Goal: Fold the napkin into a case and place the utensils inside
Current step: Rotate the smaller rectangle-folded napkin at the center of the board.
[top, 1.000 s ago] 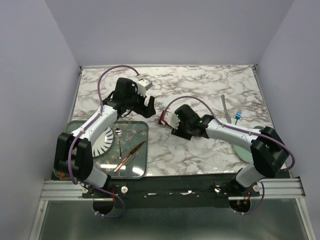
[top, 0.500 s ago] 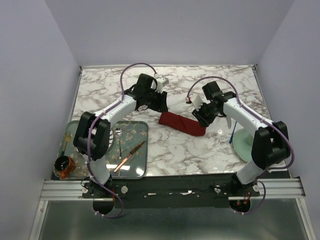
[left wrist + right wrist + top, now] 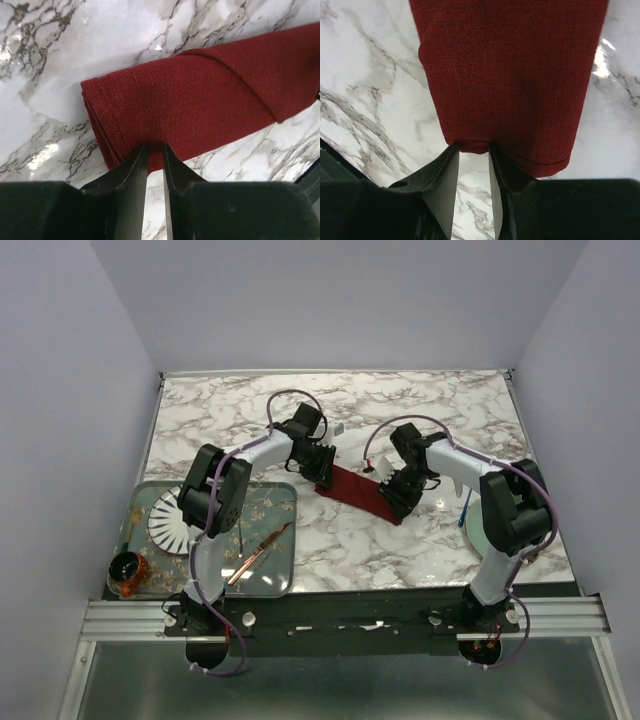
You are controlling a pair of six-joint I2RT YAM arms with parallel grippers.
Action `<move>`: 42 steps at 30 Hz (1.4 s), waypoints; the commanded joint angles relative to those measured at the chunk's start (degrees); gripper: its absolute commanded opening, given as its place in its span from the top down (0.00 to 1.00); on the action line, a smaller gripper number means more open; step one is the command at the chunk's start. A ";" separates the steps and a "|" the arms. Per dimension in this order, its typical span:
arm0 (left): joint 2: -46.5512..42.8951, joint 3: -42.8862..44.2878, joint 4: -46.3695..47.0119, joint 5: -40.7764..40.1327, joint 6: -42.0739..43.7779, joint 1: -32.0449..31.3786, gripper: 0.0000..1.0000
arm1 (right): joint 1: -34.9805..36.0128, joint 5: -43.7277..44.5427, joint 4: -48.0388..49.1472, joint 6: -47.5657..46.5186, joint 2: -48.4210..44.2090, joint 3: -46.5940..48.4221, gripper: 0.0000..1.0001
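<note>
Maroon woven cloth, the soft napkin (image 3: 352,490), lies folded into one long narrow strip mid-way across the marble worktop (image 3: 430,405), with stacked layers showing at one short end. Our left fingers (image 3: 134,172) stand almost together, pinching the strip's long edge close to that end. Our right fingers (image 3: 445,175) straddle the opposite short hem with a slim gap and seem to nip it too. We judge the chief risk is a grip that catches only the upper layers: any lift or pull would then peel the folds apart and spoil the pocket. Pulling both ends apart could also drag the strip askew. We count one napkin and two arms. Right of the napkin are one blue-handled fork (image 3: 466,510) and one pale green plate (image 3: 480,532). Well left of it, one patterned tray (image 3: 280,575) carries one copper-coloured knife (image 3: 258,552) and one small spoon (image 3: 237,508). We cannot make out the pale silvery utensil.
</note>
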 commanded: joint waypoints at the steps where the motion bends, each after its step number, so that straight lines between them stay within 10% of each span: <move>1: 2.82 5.18 -5.34 -2.69 4.16 -0.05 0.68 | 3.84 -5.50 -1.04 1.38 0.63 -2.00 0.61; 8: -1.02 8.18 -4.91 1.42 13.13 1.44 0.44 | -0.10 -16.05 -11.57 4.02 -4.29 7.03 0.46; 17: -6.84 6.51 -11.23 -0.23 18.15 2.06 0.43 | -8.02 -12.37 -14.31 4.37 3.25 18.38 0.21; 32: 1.76 9.40 -13.52 -7.69 22.63 -2.33 0.48 | -7.67 -17.99 -11.86 4.02 11.26 11.99 0.45; 42: 8.53 17.66 -11.59 -8.31 22.55 -4.62 0.48 | -0.47 -22.74 -6.49 9.12 6.34 1.60 0.43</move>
